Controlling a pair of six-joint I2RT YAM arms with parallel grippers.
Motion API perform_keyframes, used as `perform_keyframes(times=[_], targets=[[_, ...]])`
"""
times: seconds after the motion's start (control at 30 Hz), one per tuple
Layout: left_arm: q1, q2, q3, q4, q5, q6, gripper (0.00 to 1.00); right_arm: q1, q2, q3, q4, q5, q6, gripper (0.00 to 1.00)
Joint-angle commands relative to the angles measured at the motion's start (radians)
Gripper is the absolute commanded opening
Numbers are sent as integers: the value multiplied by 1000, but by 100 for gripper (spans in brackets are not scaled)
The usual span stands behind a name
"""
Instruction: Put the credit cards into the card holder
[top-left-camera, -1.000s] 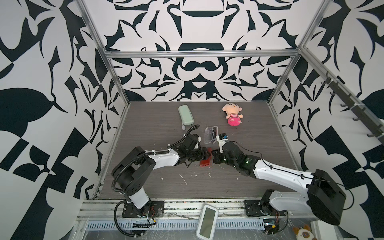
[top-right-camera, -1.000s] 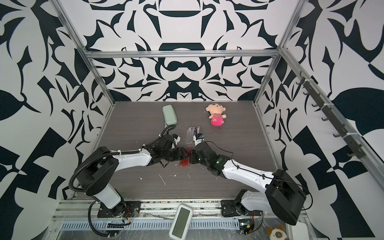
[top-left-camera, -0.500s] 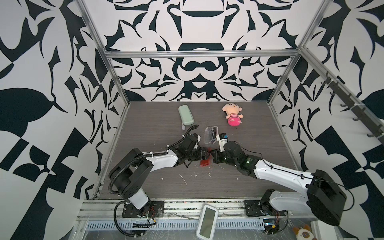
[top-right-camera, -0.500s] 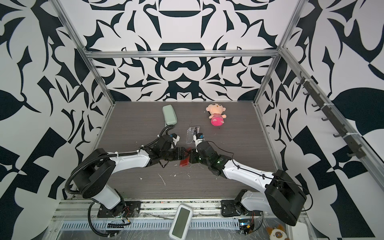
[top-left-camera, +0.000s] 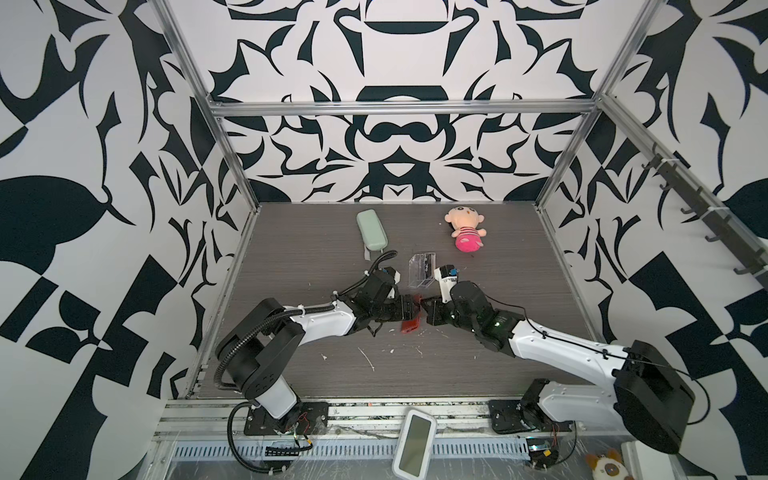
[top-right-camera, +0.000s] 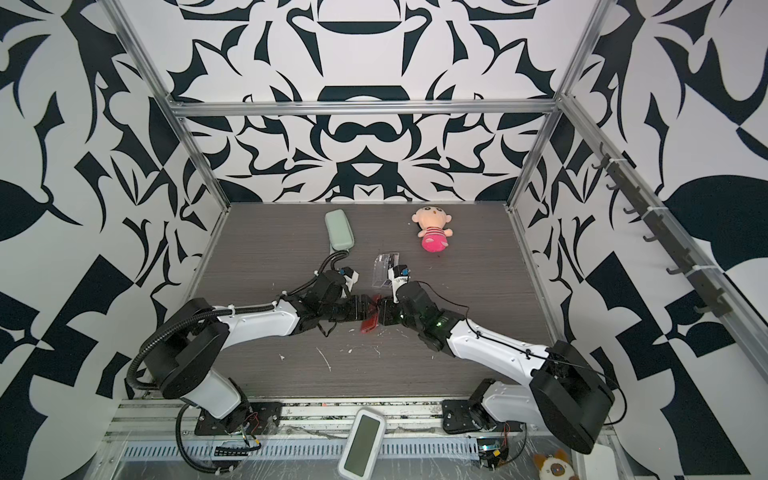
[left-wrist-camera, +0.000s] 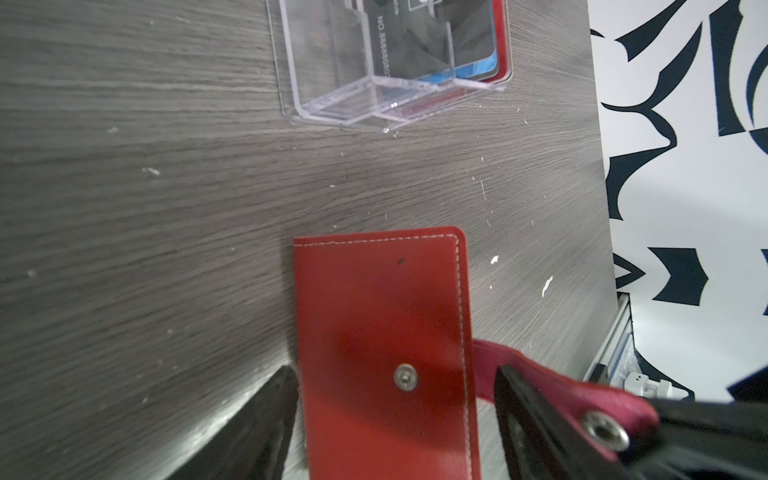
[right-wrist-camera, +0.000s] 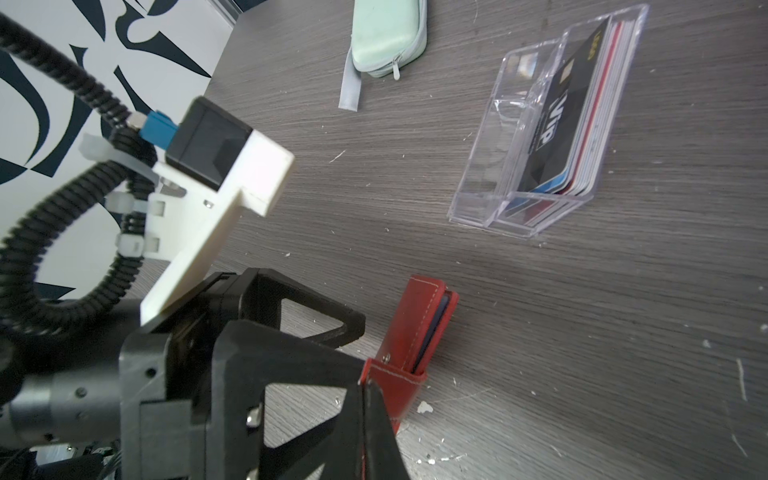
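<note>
**Arms meet over card holder.** Two robot arms converge at the centre of both top views on a red card holder (top-left-camera: 410, 325) down at the grey worktop (top-left-camera: 291, 266); whether it lies flat cannot be told.

In the left wrist view the left tool (left-wrist-camera: 395, 372) stands wide open and grips nothing. Its fingers (left-wrist-camera: 266, 419) straddle the holder's long sides, one at the edge and the other a little clear of it.

The right tool (right-wrist-camera: 368, 388) is clamped tight on the holder's snap tab (left-wrist-camera: 552, 382), which stretches out from the holder's side across a left-tool finger. The snap stud (left-wrist-camera: 405, 377) shows on the holder's closed face.

The credit cards (right-wrist-camera: 557, 124) stand upright in a clear box (right-wrist-camera: 486, 178) in the upper right of the right wrist view. A black card with white "VIP" lettering is at the front.

A pale green case (top-left-camera: 371, 230) and a pink doll (top-left-camera: 465, 232) lie in the upper part of the worktop, well apart from the holder.
</note>
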Motion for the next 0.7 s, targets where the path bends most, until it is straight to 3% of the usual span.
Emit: perform_keyframes(times=[0.0,0.27,0.67], targets=[[-4,-25,-12,-16,-21,11,77,-8,-27,4,49,-13,15,0],[-4,-48,-19,-48,-73,13,69,-15,-16,16,12,12,10,0],[-4,-121,-50,-114,-192,23,64,-15,-15,46,-62,60,-21,0]])
